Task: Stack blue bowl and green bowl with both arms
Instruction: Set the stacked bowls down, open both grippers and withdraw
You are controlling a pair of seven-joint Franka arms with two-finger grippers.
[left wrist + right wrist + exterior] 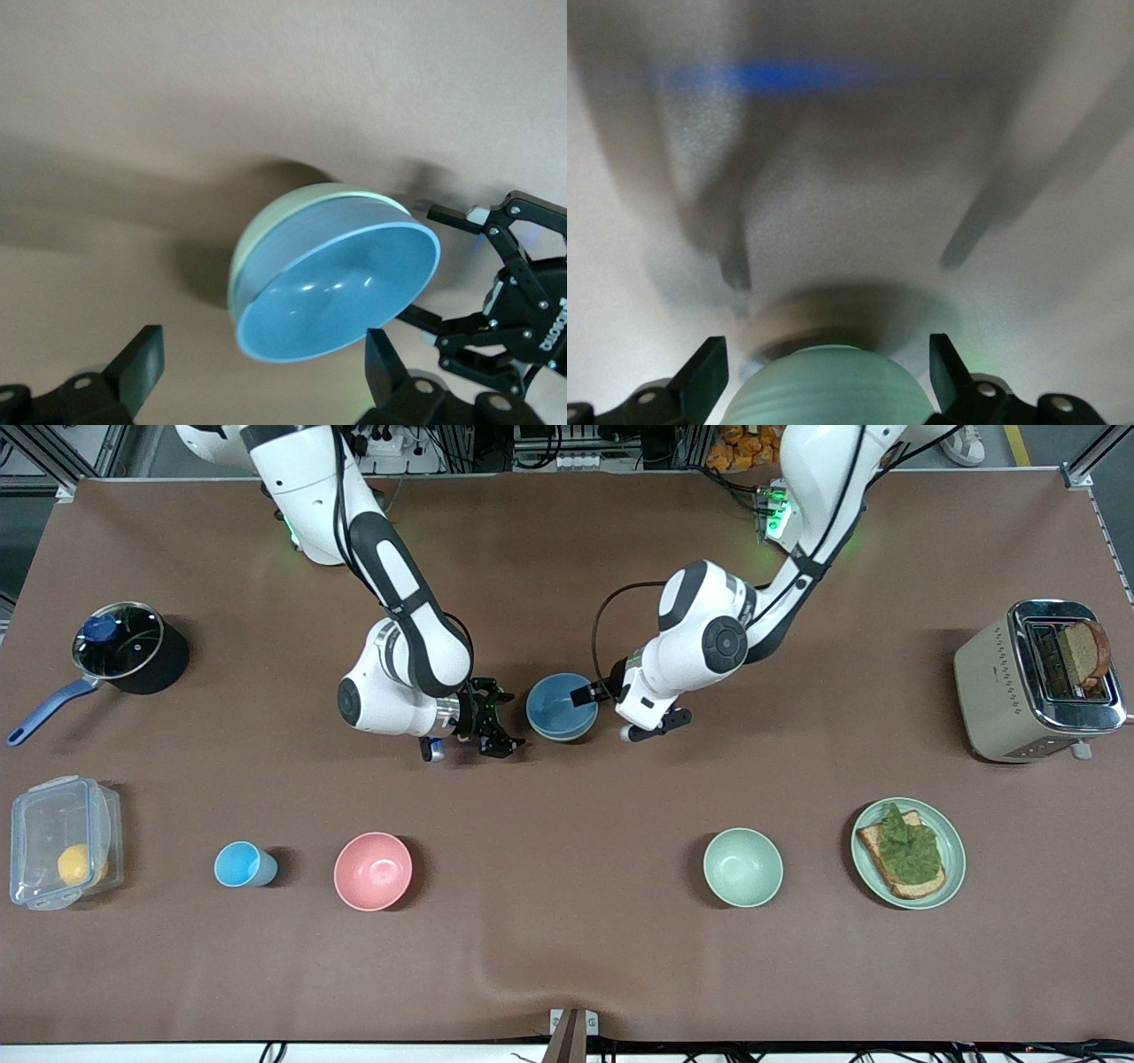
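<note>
Brown cloth table, front view: blue bowl (562,707) mid-table, upright, at 12 o'clock from the gap between the pink bowl (373,871) and the pale mint bowl (742,866) and farther from the camera than both. Right gripper (511,723) low at the bowl's 9 o'clock, just beside it, fingers spread. Left gripper (602,707) at its 3 o'clock, one dark finger at the rim.

Left wrist view: blue bowl nested inside the green bowl (275,221), green rim showing around part of the blue one; own fingers (142,363) set wide, gripping nothing; right gripper just beside the stack, also open.

Right wrist view: green outer wall close up between widely parted fingers (704,367); contact impossible to judge.
</note>
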